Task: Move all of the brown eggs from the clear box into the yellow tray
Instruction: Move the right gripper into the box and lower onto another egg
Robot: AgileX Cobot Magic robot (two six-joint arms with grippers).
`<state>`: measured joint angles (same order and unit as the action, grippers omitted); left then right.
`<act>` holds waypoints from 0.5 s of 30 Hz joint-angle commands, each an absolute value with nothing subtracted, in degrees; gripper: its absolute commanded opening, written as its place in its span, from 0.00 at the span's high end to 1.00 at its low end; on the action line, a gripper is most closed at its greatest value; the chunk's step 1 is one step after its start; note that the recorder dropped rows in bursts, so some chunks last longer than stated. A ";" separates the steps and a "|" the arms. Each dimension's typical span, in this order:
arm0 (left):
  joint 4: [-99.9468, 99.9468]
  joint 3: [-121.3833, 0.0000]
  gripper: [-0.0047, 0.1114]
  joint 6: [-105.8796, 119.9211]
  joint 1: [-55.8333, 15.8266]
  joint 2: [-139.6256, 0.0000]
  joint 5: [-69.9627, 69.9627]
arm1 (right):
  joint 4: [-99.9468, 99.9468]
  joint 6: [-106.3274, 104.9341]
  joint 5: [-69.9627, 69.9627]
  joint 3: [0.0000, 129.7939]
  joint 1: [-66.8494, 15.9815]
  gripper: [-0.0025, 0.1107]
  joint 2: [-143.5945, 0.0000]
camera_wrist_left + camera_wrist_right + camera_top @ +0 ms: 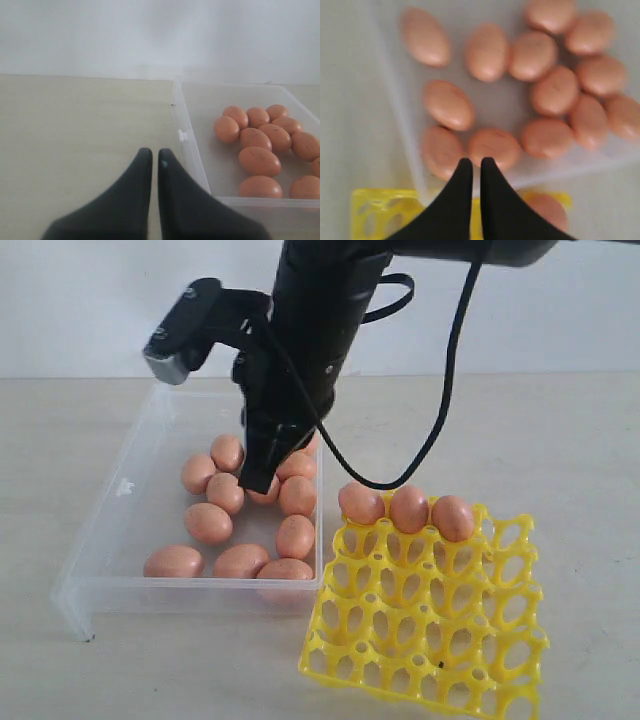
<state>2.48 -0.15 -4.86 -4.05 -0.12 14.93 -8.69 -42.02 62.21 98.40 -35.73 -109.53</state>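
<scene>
The brown eggs (208, 523) look smooth and easy to crack, so hold one gently round its middle; both jaws are closed and empty.

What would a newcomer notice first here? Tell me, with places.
The black right arm, jaws shut, hangs over the clear box at the exterior view's centre. A cluster of brown eggs lies in that box, and three eggs sit along the far row of the bright yellow tray beside it.

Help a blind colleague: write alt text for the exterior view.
The black right gripper, shut, hangs over brown eggs in the clear box; three more eggs sit in the back row of the yellow tray.
</scene>
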 commanded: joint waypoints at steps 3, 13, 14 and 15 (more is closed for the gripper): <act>2.34 0.00 0.92 -4.73 -3.85 0.00 14.59 | -18.95 -60.59 69.96 101.90 -35.20 0.98 -115.81; 2.34 0.00 0.92 -4.73 -3.85 0.00 14.59 | -17.37 -74.04 59.19 101.90 -35.10 0.89 -122.54; 2.34 0.00 0.92 -4.73 -3.85 0.00 14.59 | -17.37 -74.04 58.14 101.90 -35.10 0.84 -122.93; 2.34 0.00 0.92 -4.73 -3.85 0.00 14.59 | -17.46 -74.04 57.10 101.90 -35.10 0.78 -123.05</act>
